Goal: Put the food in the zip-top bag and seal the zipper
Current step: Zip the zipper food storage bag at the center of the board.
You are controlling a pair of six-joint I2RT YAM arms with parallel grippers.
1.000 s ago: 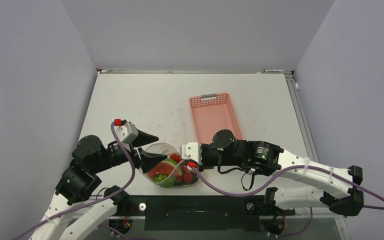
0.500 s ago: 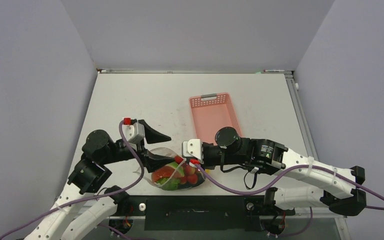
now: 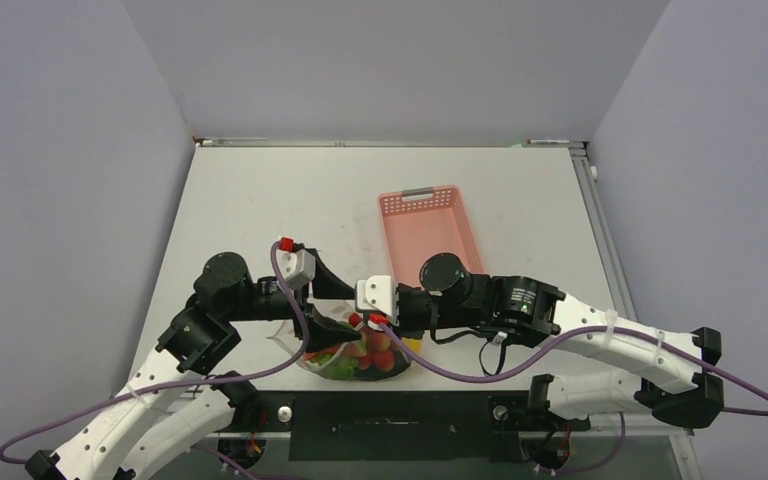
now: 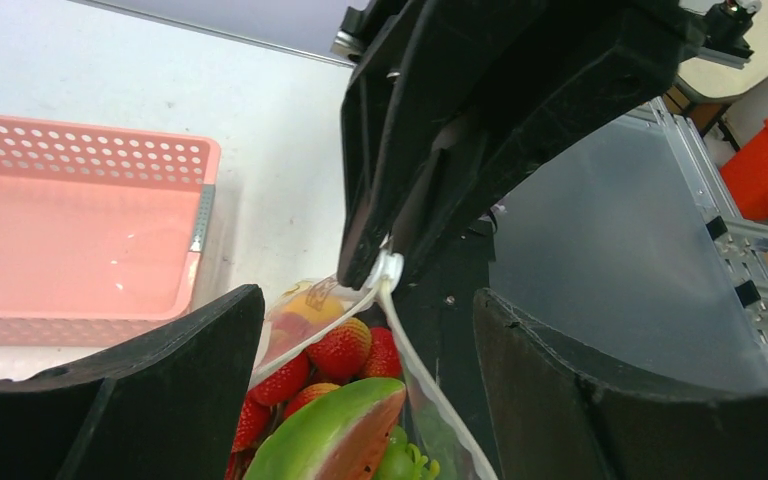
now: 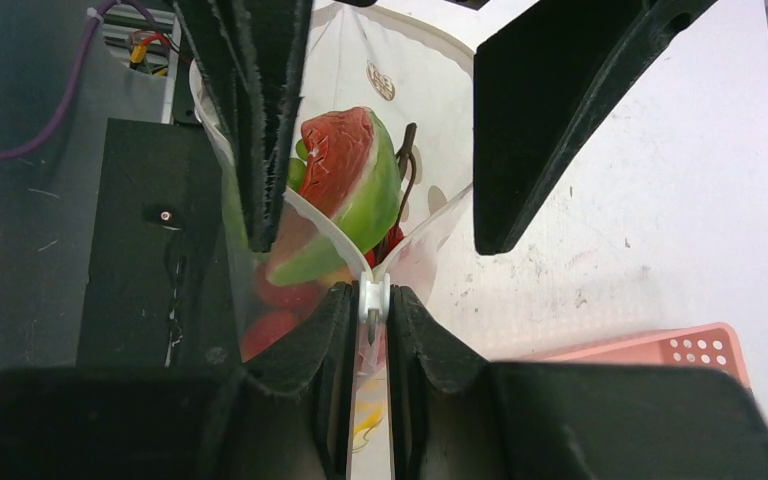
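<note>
I am holding the right gripper closed on the near end of the stiff clear zipper strip of the clear crinkly plastic zip-top bag. Its two black fingers are pinching the small white end tab, with a narrow gap showing between them. Just ahead of those fingertips the two halves of the strip are spreading apart in a V, so the mouth is standing open there. The left gripper is standing wide open and gripping nothing. It is facing the right gripper tip to tip, and the open mouth is lying between its fingers; I cannot tell whether either finger is touching the plastic. The food is sitting inside the bag, just beyond the right fingertips: a green-skinned toy wedge with red flesh and red strawberry-like toy pieces. The pink slotted plastic basket is lying on the far side of the right gripper, apart from the bag.
</note>
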